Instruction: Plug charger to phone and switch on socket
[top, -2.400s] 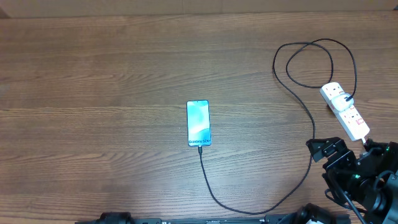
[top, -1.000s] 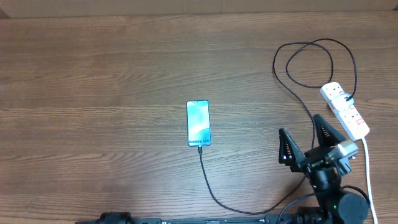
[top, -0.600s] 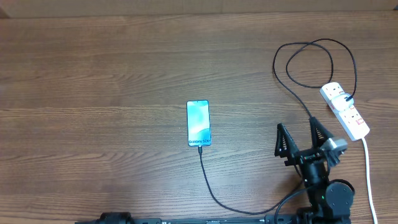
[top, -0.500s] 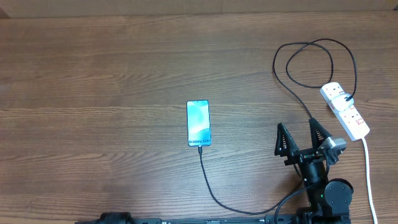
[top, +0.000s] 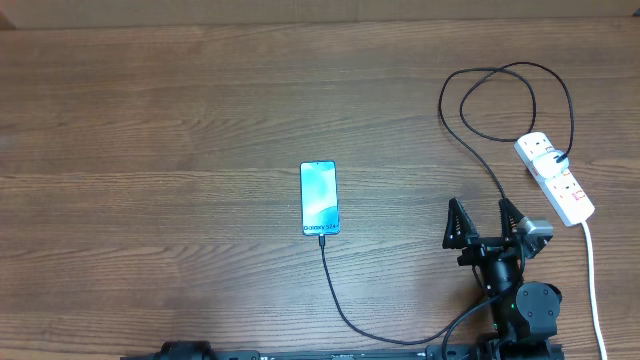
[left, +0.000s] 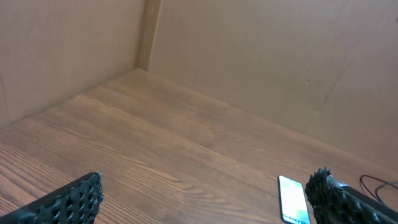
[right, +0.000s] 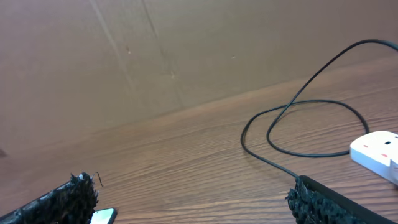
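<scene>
Both pincers are standing spread wide, pinching nothing; the right pincer (top: 481, 215) is hovering at lower right, near the socket (top: 556, 178). The phone (top: 320, 198) is lying screen-up at the centre of the table (top: 150, 150); the charger (top: 345, 310) is touching its lower edge; the left pincer (left: 208, 179) is showing only in its wrist view.

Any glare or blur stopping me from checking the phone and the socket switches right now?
Overhead: even light, no glare; phone and charger sharp, but the switches on the socket are too small to read. Left wrist: phone small, at the bottom edge. Right wrist: socket cropped at the right edge, near fingers soft.
</scene>
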